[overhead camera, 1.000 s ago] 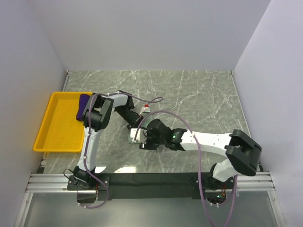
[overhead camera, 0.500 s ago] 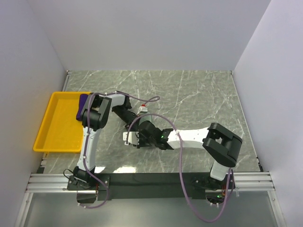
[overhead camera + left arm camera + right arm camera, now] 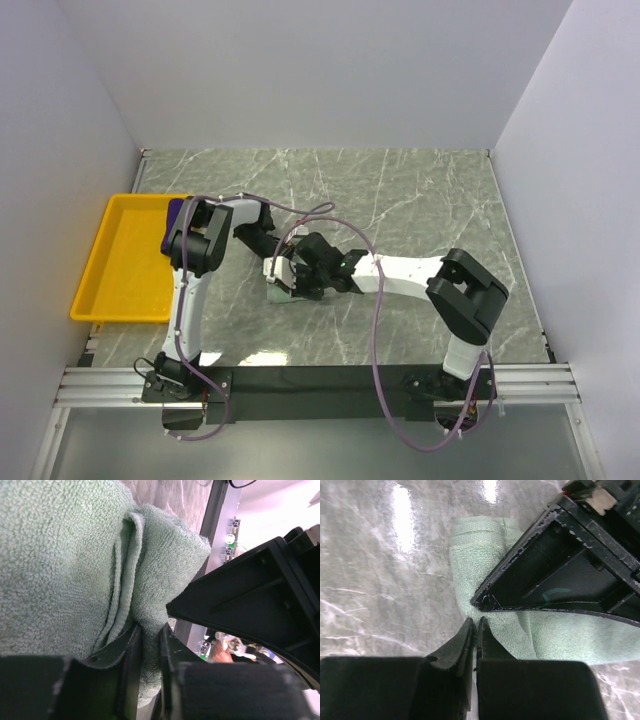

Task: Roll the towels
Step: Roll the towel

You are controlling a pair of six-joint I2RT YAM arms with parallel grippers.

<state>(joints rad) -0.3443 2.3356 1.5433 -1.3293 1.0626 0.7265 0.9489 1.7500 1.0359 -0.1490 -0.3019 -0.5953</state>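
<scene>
The pale mint green towel (image 3: 279,294) lies bunched on the marble between the two arms. In the left wrist view the mint towel (image 3: 60,565) fills the left side, and my left gripper (image 3: 150,636) is starting to open on a fold of it. My left gripper (image 3: 277,267) sits just behind the bundle. My right gripper (image 3: 475,622) is shut, its tips pressed against the near edge of the mint towel (image 3: 480,555); whether cloth is caught between them I cannot tell. My right gripper (image 3: 295,284) is beside the left one. The deep purple towel (image 3: 176,222) lies in the tray.
A yellow plastic tray (image 3: 110,290) stands at the left edge of the table. Purple cables loop above both arms. The left finger (image 3: 545,575) crosses the right wrist view close above the right jaws. White walls close in the table on three sides.
The right gripper has moved down onto the mint towel and closed its jaws. The right arm's elbow swung inward. The left gripper stayed on the towel.
</scene>
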